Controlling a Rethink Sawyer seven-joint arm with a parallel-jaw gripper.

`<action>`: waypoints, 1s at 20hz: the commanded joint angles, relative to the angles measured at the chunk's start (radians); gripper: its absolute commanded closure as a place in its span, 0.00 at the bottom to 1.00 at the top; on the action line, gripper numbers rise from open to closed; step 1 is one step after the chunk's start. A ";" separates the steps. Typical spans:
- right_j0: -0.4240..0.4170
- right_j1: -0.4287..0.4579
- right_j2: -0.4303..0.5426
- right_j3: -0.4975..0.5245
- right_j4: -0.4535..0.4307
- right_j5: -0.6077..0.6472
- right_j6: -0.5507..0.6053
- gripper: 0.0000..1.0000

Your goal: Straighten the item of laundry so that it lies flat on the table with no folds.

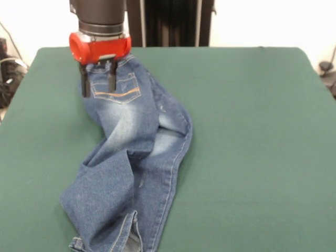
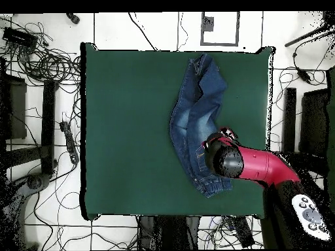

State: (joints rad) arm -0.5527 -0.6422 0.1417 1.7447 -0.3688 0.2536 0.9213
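My gripper – fingers parted – hangs over the jeans' pocket end (legs twisted) on the table

Medium-blue denim on the jeans, faded pale across seat and thighs, orange stitching tracing the back pocket. Dark green cloth over the table. Red collar, black fingers on the gripper; red and black along the arm.

Around my table, tangled cables sprawl at ten o'clock; a dark stand at three.
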 commanded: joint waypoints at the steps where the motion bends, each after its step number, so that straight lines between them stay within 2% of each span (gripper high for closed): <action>1: -0.028 0.110 0.068 0.169 0.080 -0.171 0.347 0.00; 7: -0.018 0.117 0.040 0.239 0.157 -0.279 0.479 0.00; 9: -0.022 0.118 0.044 0.251 0.171 -0.282 0.489 0.00; 11: 0.014 0.117 0.005 0.238 0.188 -0.259 0.490 0.00; 13: 0.073 0.115 -0.063 0.227 0.261 -0.152 0.524 0.00; 15: 0.119 0.113 -0.110 0.211 0.276 -0.108 0.522 0.00; 20: 0.175 0.107 -0.170 0.189 0.309 -0.024 0.512 0.00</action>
State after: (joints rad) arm -0.4464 -0.5697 0.0023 1.8744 -0.1414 0.0947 1.1447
